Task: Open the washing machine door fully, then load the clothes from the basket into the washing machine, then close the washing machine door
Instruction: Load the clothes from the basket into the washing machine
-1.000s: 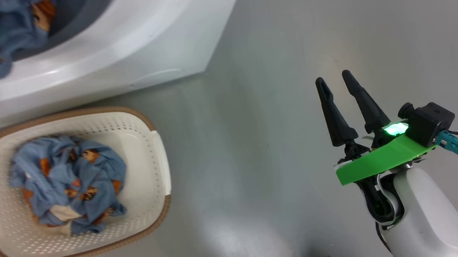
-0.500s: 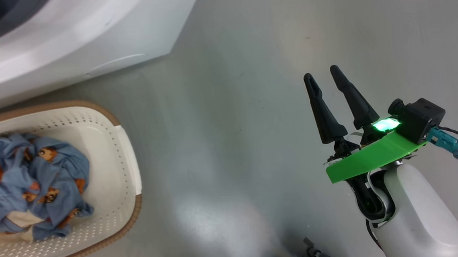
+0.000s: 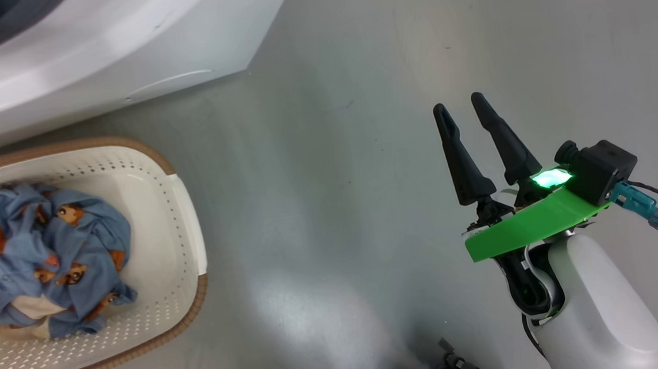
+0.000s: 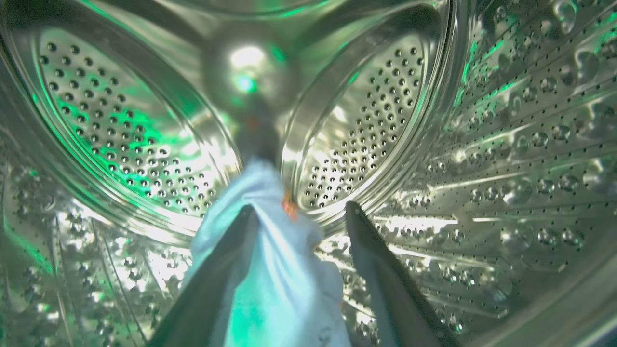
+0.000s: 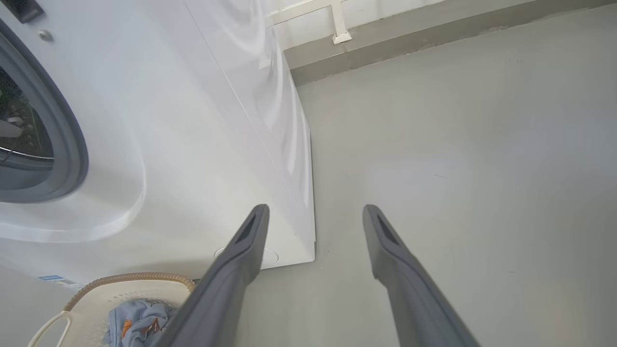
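- Since a second ago the head camera has been swung, so the basket [image 3: 183, 218] is now seen at the frame's left edge. The blue garment [image 4: 274, 270], seen then at the mouth of the washing machine [image 3: 123, 54], is now inside the steel drum [image 4: 120, 125].
- The left gripper [image 4: 300, 206] is spread wide, with the garment lying loose between its fingers.
- The right gripper [image 3: 459, 102] is held open and empty above the floor [image 3: 332, 149], at right of frame.
- The remaining clothes [image 3: 44, 250] are heaped in the basket, just beside the washing machine.
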